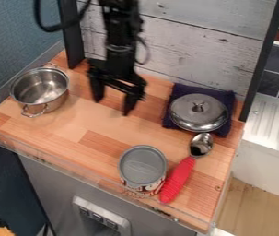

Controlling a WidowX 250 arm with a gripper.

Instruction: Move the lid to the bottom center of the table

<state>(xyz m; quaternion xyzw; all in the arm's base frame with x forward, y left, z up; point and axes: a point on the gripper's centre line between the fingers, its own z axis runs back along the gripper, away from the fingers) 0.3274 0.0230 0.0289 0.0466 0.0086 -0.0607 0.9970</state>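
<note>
One wooden table, light and reddish strips, runs across the view. Black robot arm enters at the top edge, left of centre; its tool hangs over the back left part of the table, between pot and cloth. Condition of tool: released, fingers spread apart.

Dark blue cloth: at the back right of the table, lying under the lid. Steel pot: at the far left, upright, uncovered, two loop handles. Metal lid, the item to be moved: on the cloth, knob upward, toward the back right corner.

Tin can: upright near the front edge, right of centre. Red-and-white label around its side; print too small to read. Spoon: just right of the can, metal bowl near the lid, red handle slanting toward the front edge.
</note>
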